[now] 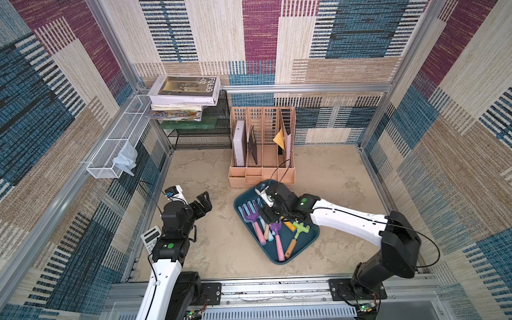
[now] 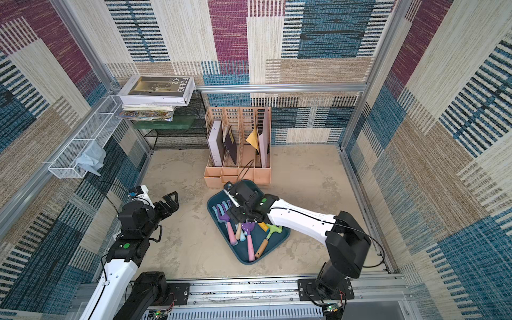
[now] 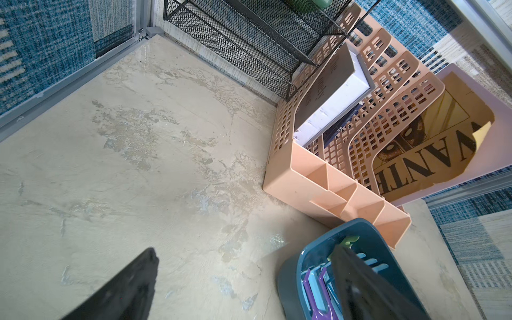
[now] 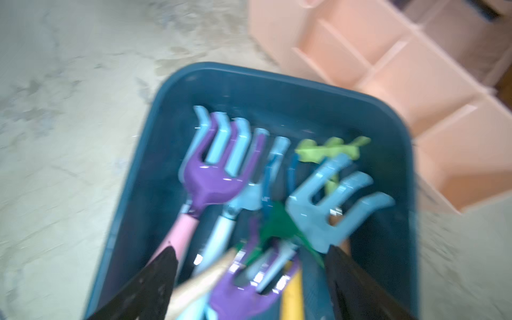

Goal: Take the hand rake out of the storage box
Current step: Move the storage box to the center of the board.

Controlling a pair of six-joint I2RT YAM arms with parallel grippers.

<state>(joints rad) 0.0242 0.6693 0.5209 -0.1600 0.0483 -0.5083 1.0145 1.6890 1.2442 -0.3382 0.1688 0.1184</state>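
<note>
Here, we see the right gripper [image 4: 250, 252] poised low over the storage box [image 1: 303, 245], its two black fingers [image 4: 158, 279] spread wide with a jumble of brightly coloured garden tools [image 1: 280, 246] between and beneath them. We cannot tell whether either finger touches one, as the right wrist view is blurred. The box sits skewed on the sandy tabletop [image 1: 210, 249], one corner just beside the front of the peach file organiser [image 1: 250, 177]. All the tools we can make out are within its walls: a light-blue hand rake [image 4: 329, 213] close to one finger of the right gripper, a green hand rake [image 1: 300, 227] with a wooden handle toward the box's right side, and a purple fork [image 1: 250, 217] with a pink handle toward its left. The left gripper [image 1: 205, 201] hangs above bare tabletop to the left of the box, apart from it, jaws likewise wide and holding nothing. At the back left we note a stack of books [image 1: 184, 90] on a black mesh rack [image 1: 205, 135], and a white wire basket [image 1: 116, 144] on the left wall with a pale cloth [image 1: 126, 159] hanging in it.
</note>
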